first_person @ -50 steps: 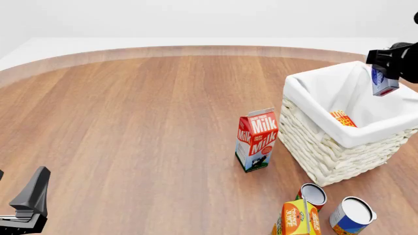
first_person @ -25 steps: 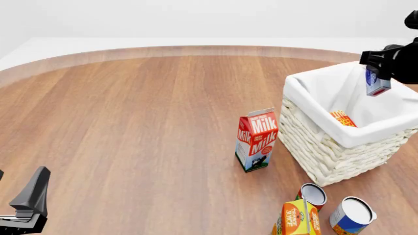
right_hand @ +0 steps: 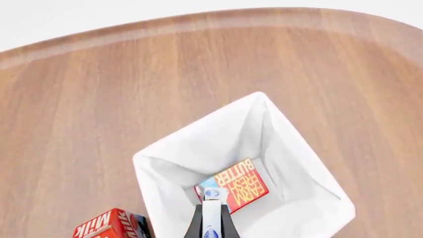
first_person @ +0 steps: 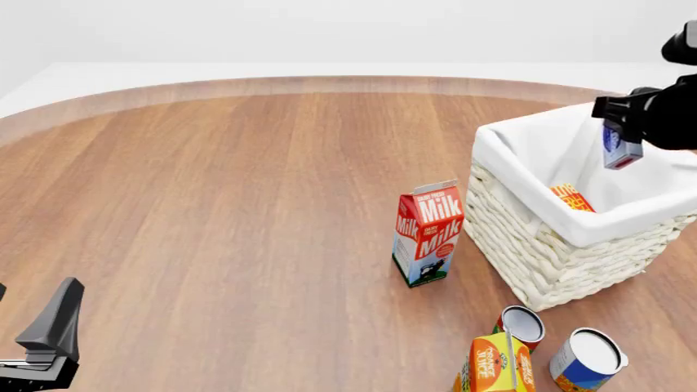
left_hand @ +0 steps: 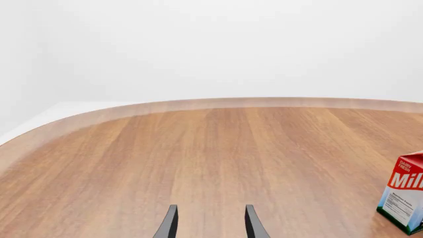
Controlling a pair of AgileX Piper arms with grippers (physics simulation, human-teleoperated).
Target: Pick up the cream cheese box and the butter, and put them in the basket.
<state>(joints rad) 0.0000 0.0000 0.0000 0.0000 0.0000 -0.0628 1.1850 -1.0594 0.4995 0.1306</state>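
Note:
My right gripper (first_person: pixel 621 124) is shut on the small white and blue cream cheese box (first_person: pixel 621 153) and holds it in the air over the far right part of the white wicker basket (first_person: pixel 544 261). The red butter box (first_person: pixel 572 198) lies inside the basket. In the right wrist view the cream cheese box (right_hand: pixel 213 213) sits between my fingers, above the butter (right_hand: pixel 239 186) on the basket's cloth lining (right_hand: pixel 198 144). My left gripper (first_person: pixel 49 339) is open and empty at the table's near left corner, and its fingers (left_hand: pixel 170 223) point over bare wood.
A red and white milk carton (first_person: pixel 427 233) stands just left of the basket; it also shows in the left wrist view (left_hand: pixel 404 198). Two cans (first_person: pixel 523 325) (first_person: pixel 588 358) and an orange juice carton (first_person: pixel 495 365) stand in front of the basket.
My right gripper has carried the cream cheese box a little to the left, further over the basket. The left arm has not moved.

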